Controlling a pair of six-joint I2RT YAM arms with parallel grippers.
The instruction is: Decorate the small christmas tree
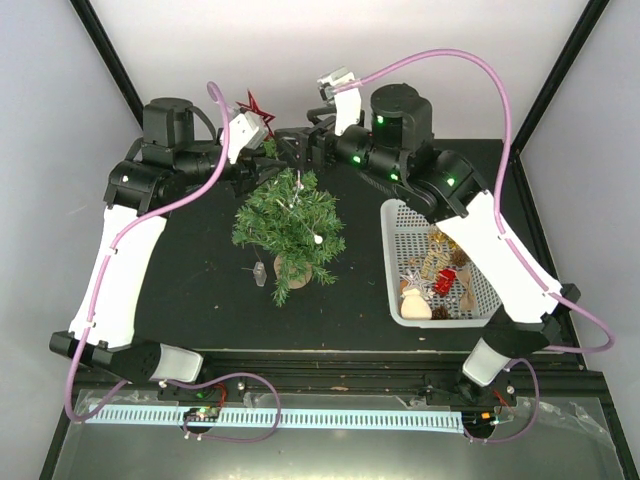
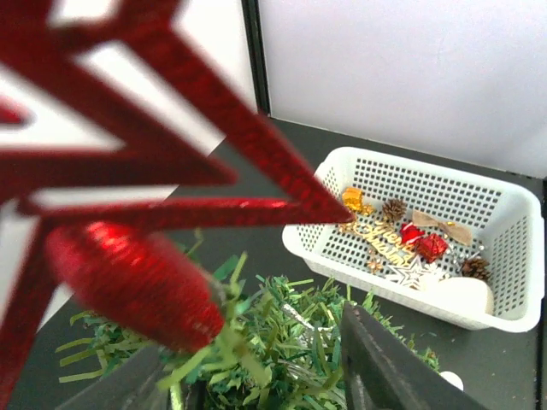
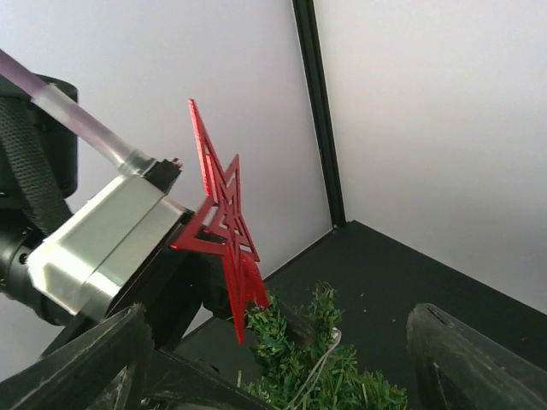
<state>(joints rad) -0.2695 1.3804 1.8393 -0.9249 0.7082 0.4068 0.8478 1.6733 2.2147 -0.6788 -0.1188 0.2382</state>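
The small christmas tree [image 1: 290,225] stands mid-table on its tan base [image 1: 292,272]. A red glitter star [image 1: 254,108] sits on its tip; it fills the left wrist view [image 2: 128,171] and shows in the right wrist view [image 3: 224,226]. My left gripper [image 1: 260,163] is partly open round the green tree top [image 2: 282,342] just under the star's red socket [image 2: 128,282]. My right gripper [image 1: 300,150] hangs open and empty beside the tree top [image 3: 291,363], its fingers [image 3: 461,350] wide apart. A white ball [image 1: 317,239] and a silver string [image 1: 298,188] hang on the tree.
A white mesh basket [image 1: 393,262] with several ornaments stands right of the tree, also in the left wrist view [image 2: 410,164]. A small pale ornament [image 1: 260,274] lies on the black table left of the tree base. White walls with black posts close the back.
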